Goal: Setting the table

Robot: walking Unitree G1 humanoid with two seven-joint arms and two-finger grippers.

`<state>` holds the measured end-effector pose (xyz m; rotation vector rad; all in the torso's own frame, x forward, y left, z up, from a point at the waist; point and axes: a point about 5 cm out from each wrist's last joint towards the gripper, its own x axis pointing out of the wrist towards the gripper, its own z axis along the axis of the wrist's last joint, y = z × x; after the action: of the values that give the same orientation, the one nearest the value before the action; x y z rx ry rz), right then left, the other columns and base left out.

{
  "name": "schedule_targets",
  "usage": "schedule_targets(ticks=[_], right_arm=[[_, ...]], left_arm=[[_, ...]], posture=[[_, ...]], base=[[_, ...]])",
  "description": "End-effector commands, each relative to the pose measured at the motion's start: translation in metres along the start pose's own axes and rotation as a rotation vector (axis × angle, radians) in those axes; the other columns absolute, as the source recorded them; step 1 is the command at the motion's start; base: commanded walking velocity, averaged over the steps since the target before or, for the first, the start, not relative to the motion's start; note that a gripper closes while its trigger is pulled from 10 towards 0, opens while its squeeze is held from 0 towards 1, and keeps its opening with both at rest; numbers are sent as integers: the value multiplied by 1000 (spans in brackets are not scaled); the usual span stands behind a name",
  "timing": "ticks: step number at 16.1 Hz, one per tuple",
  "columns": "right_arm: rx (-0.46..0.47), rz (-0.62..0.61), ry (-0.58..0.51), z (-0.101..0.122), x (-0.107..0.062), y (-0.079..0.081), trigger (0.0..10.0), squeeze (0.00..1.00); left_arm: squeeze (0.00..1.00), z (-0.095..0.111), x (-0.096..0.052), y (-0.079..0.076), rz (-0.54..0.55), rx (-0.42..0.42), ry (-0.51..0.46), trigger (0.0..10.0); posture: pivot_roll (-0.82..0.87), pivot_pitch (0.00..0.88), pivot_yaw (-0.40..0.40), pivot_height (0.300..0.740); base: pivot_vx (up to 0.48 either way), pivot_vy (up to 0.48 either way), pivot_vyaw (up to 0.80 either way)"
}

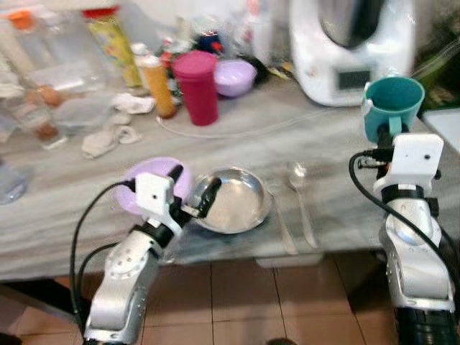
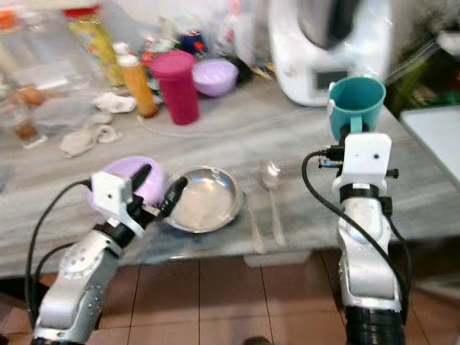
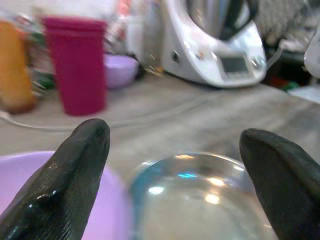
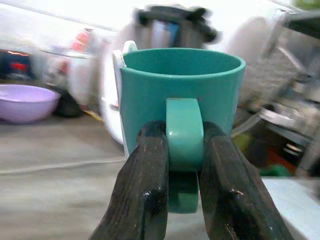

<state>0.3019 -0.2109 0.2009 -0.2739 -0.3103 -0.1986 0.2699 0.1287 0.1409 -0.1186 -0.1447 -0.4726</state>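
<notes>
The right gripper (image 4: 184, 165) is clamped on the handle of a teal mug (image 1: 393, 103), holding it upright above the grey surface (image 1: 237, 140), just in front of a white kitchen machine (image 1: 352, 47). The left gripper (image 1: 192, 188) hangs wide open and empty at the near edge, one finger over a lilac bowl (image 1: 136, 183) and the other over a steel plate (image 1: 237, 205) touching it. A spoon (image 1: 300, 194) lies right of the plate, and a magenta cup (image 1: 195, 86) stands further back.
</notes>
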Motion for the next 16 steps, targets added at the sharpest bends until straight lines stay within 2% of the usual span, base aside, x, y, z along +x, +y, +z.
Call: schedule_targets(ticks=[1,6,10,16], right_arm=[[17,36,-29,6,4,4,10000,0],[99,161,-37,10,22,6,10000,0],[176,335,-21,3,35,29,10000,0],[263,446,37,-15,40,57,10000,0]], left_arm=[[0,1,-6,4,7,21,6,10000],[0,9,-14,0,-56,84,-13,10000],[0,11,-14,1,-83,94,-12,10000],[0,14,-17,-4,-164,86,-8,10000]], posture=[[-240,113,55,740],[-224,130,57,740],[-213,130,61,740],[-190,125,61,740]], base=[[0,0,0],[0,0,0],[0,0,0],[0,0,0]])
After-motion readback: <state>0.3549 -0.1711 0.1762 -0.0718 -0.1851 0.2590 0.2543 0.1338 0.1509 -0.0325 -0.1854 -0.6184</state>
